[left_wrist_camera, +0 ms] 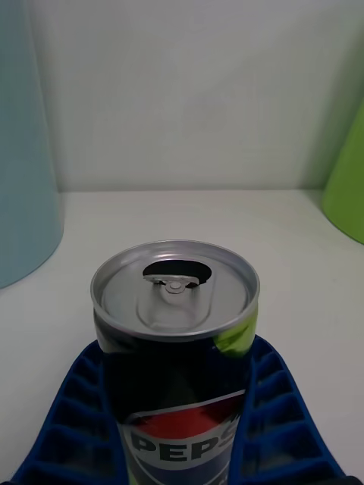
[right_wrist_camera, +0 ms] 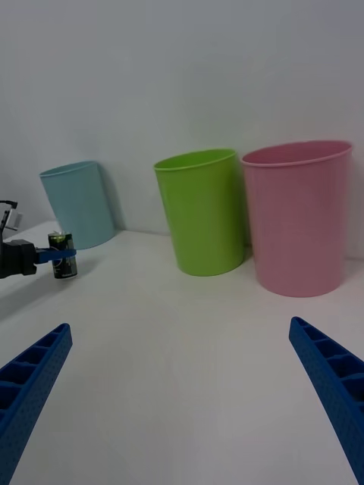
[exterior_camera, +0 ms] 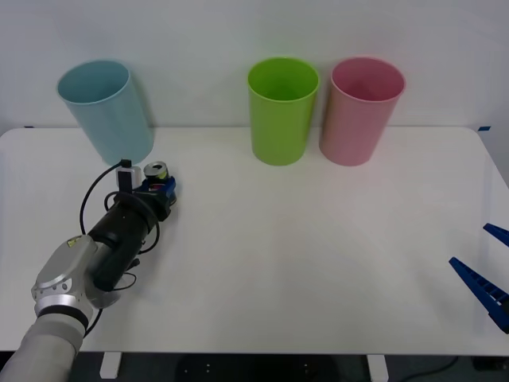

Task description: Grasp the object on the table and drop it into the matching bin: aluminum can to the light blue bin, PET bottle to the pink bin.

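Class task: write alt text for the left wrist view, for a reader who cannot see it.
An opened aluminum can with a silver top stands upright between the left gripper's blue ribbed fingers on the white table, the light blue bin beside it.

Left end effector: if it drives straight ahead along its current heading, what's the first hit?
Probably nothing on the table. The left end effector, shut on the aluminum can, points between the light blue bin and green bin, toward the wall.

Aluminum can (left_wrist_camera: 175, 341): small, dark, upright, silver top opened, red-white-blue Pepsi label; clasped between blue gripper fingers (left_wrist_camera: 280, 424), just before the light blue bin (exterior_camera: 106, 109). Pink bin (exterior_camera: 362, 109): upright, far right on desk (exterior_camera: 318, 263).
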Robot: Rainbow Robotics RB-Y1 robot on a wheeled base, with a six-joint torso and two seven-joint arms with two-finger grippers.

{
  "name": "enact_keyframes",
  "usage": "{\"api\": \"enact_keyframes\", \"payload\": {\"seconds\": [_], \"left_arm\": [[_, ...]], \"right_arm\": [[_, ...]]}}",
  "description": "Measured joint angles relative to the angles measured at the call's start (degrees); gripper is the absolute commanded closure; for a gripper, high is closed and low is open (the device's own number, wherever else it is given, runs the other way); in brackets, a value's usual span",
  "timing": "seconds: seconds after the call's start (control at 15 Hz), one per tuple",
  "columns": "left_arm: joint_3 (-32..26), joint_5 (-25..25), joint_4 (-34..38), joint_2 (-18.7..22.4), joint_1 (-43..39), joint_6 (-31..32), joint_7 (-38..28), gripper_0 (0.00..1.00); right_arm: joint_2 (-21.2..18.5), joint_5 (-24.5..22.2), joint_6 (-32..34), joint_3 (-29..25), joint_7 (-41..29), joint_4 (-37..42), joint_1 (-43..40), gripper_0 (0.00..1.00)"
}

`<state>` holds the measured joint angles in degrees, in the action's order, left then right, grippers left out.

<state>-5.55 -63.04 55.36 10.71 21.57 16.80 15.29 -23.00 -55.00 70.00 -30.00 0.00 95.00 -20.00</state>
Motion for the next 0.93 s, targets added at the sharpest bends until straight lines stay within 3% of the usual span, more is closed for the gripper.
{"api": "enact_keyframes", "payload": {"seconds": [0.53, 0.93], "left_arm": [[2.2, 2.1, 0.7, 0.1, -0.1, 0.4, -0.3, 1.0], [2.0, 4.6, 14.1, 0.9, -9.2, 0.7, -0.4, 1.0]], "right_arm": [[0.0, 0.0, 0.0, 0.0, 0.0, 0.0, 0.0, 0.0], [0.0, 0.0, 0.0, 0.0, 0.0, 0.0, 0.0, 0.0]]}}
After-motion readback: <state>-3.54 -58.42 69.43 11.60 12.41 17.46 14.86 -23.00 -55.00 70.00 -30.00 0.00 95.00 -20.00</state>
